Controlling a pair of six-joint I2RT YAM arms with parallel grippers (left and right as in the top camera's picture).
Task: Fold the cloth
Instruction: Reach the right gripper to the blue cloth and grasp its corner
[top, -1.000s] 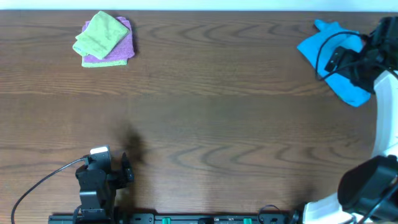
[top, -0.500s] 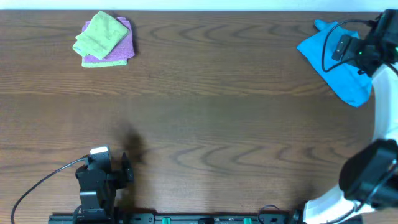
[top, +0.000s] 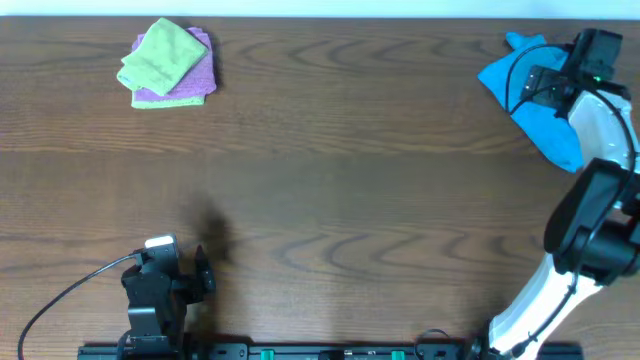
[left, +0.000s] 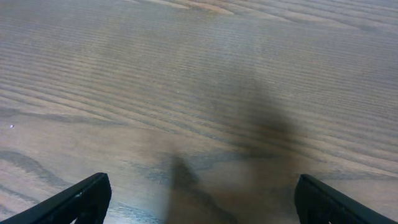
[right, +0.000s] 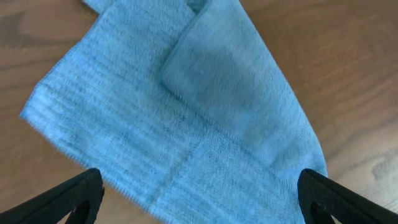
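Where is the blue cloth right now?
In the overhead view, the blue cloth lies at the far right corner of the table, under the right hand.

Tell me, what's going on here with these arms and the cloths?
The right gripper hovers, jaws open, over the blue cloth, which lies rumpled at the far right corner of the table. It has not gripped it, so folding seems not yet begun. The left gripper sits open above bare wood near the front edge, holding nothing. A green cloth lies folded on a purple cloth at the far left.
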